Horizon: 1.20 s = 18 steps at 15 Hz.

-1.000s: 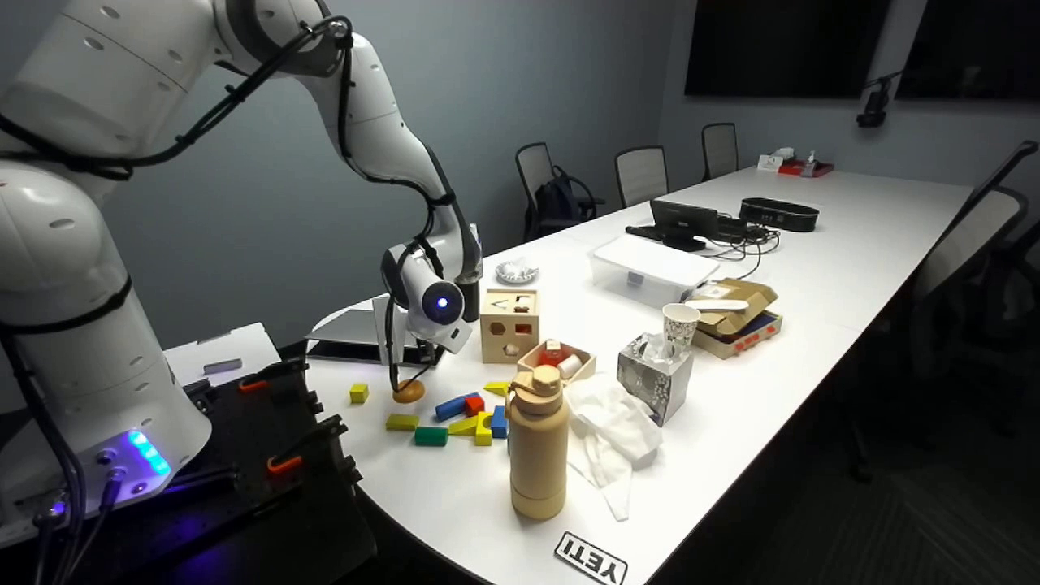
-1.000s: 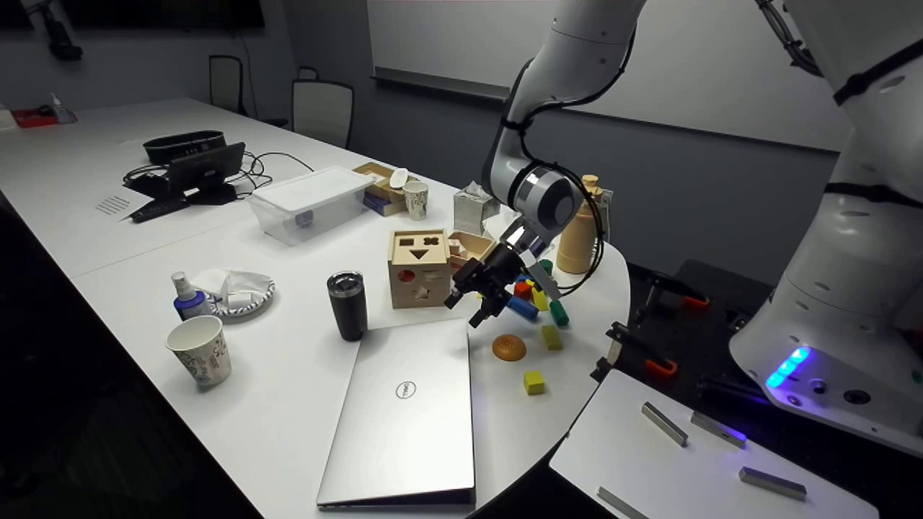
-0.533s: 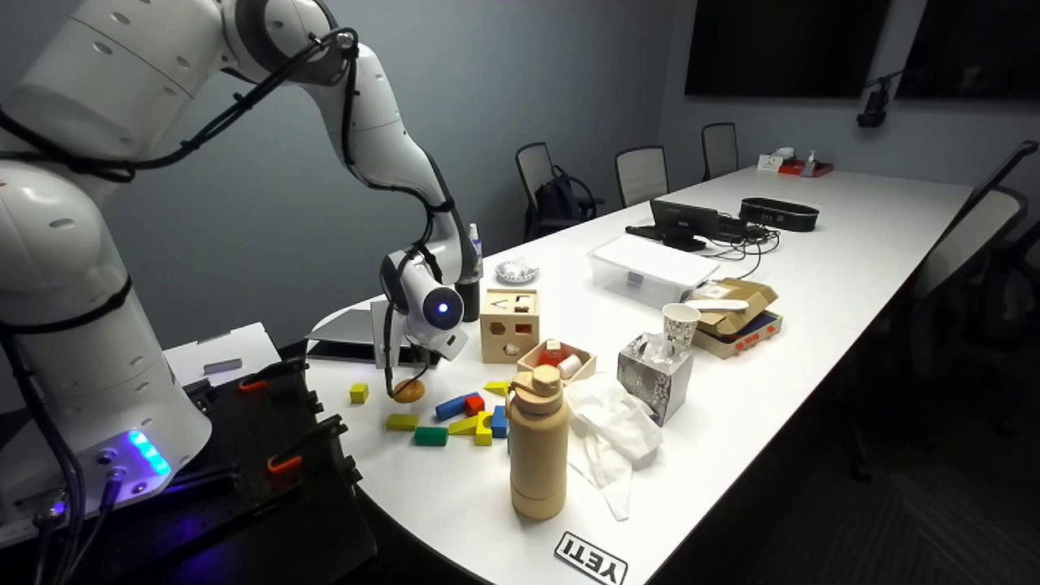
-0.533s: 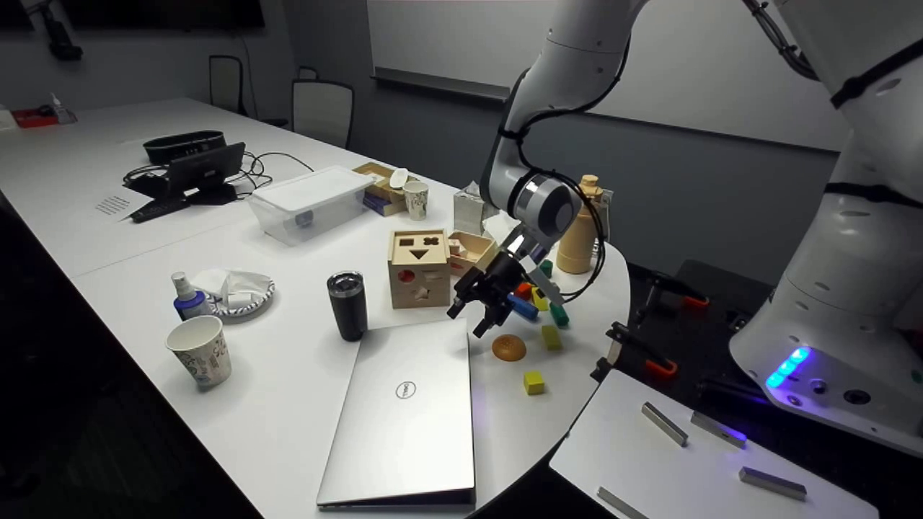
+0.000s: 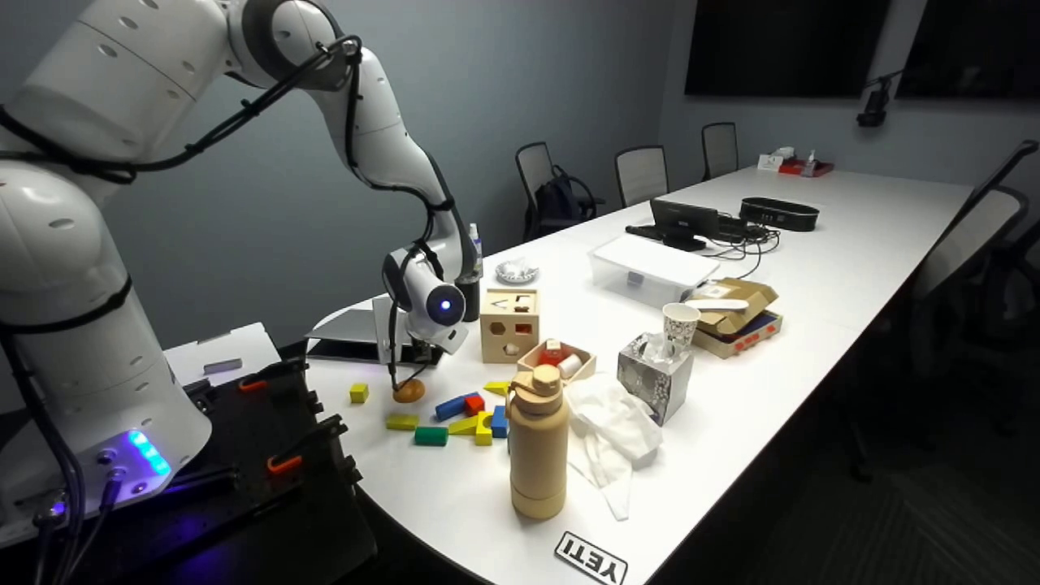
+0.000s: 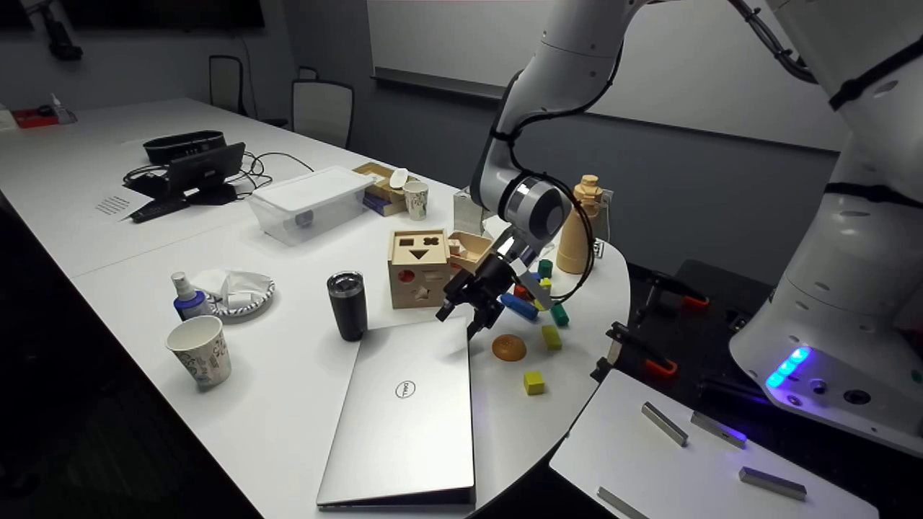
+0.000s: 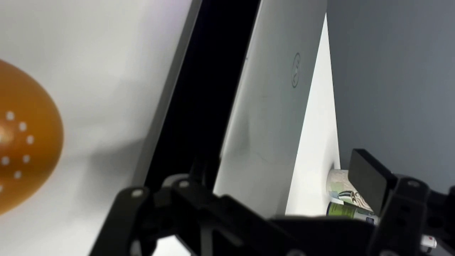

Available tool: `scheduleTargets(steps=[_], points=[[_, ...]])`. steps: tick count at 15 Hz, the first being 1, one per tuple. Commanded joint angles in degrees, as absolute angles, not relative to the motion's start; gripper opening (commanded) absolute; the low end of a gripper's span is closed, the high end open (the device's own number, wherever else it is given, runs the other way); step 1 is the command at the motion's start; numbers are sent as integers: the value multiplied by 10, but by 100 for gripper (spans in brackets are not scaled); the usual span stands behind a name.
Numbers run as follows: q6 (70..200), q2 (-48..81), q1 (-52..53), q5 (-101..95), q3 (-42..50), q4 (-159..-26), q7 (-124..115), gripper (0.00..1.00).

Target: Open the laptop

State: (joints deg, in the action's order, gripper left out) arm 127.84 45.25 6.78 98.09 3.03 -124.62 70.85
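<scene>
The silvery-grey laptop (image 6: 404, 411) lies on the table with its lid slightly raised, leaving a dark gap along the edge facing the robot. It also shows in an exterior view (image 5: 349, 327), partly behind the arm, and in the wrist view (image 7: 270, 106). My gripper (image 6: 458, 321) is open at the laptop's corner near the wooden cube. In the wrist view, my gripper (image 7: 284, 174) has one finger in front of the dark gap and the other beyond the lid's outer face. The lid passes between them. The tip at the gap is dark and hard to see; contact cannot be told.
A wooden shape cube (image 6: 420, 270) and a black tumbler (image 6: 347, 306) stand close to the gripper and laptop. An orange dome (image 6: 509, 348) and several coloured blocks (image 6: 533, 382) lie on the robot's side. A paper cup (image 6: 200, 352) stands beyond the laptop.
My gripper has moved slightly toward the laptop; its fingers now straddle the lid's corner, one tip partly hidden behind the lid edge. The laptop looks unmoved.
</scene>
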Motion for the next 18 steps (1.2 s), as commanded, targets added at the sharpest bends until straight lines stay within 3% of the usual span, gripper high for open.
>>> scheduleTargets(steps=[1,18], points=[[1273,450,69,977,21,-1233,713,100],[1342,307,129,869,-27,-1276,733,100]])
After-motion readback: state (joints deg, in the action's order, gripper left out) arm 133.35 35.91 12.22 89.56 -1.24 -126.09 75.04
